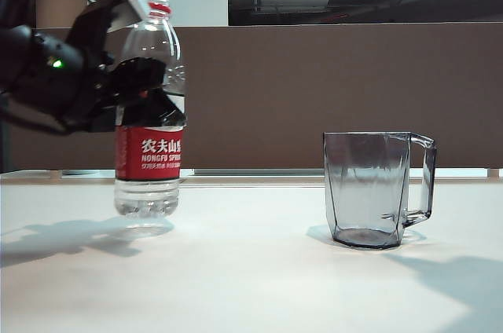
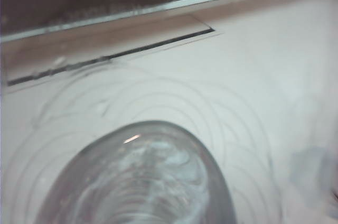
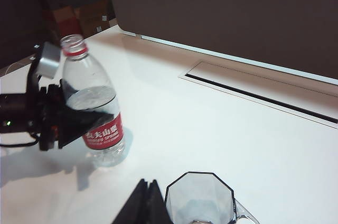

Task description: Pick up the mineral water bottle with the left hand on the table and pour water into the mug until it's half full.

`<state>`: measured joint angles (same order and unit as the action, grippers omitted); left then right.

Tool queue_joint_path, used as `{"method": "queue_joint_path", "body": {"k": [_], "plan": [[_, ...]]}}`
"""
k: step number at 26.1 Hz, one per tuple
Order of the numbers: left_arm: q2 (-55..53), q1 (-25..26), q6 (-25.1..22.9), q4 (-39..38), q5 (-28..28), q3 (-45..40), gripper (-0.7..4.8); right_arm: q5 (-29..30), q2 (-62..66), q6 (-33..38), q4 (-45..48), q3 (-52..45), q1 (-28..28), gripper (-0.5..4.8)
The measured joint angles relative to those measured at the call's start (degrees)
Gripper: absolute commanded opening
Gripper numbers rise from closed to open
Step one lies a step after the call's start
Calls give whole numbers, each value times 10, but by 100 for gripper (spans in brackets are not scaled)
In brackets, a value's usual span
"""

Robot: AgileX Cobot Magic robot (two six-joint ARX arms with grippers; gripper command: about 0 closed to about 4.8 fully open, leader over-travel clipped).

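Spanning the whole lower half of the exterior view, the table (image 1: 251,270) is bare white, giving both items a flat base; the left hand (image 1: 118,85), black arm coming in from the left edge w/ a green light, is pinching the mineral water bottle (image 1: 149,152) at the shoulder just above its red label, the silver-grey wrist camera up beside the neck; gripping that high prob. leaves the body free to tip for a pour. Bottle is upright at left, cap off, and looks just clear of the table, though I can't be sure. The mug (image 1: 369,188) stands well apart at right, handle turned to the right edge, seemingly empty, so the pour isn't begun. Right gripper (image 3: 145,205) is a dark wedge at the bottom of its wrist view, next to the mug rim; its jaws are shut, nothing held.
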<state>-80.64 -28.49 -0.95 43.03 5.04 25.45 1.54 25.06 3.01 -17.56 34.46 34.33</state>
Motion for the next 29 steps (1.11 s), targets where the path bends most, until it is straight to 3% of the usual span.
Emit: {"method": "queue_joint_path", "body": {"k": [12,22,29], "plan": [[-43,-3,-39,-65,-1,113,227,0,0,0,-21,0,0,-8],[-155,-81,-213,-184,4,257,227,1,0,0,-77,0,0,-8],[-185,-82,-262,-186,-1,295,227,24,0,0,-85,0,0,-8]]}}
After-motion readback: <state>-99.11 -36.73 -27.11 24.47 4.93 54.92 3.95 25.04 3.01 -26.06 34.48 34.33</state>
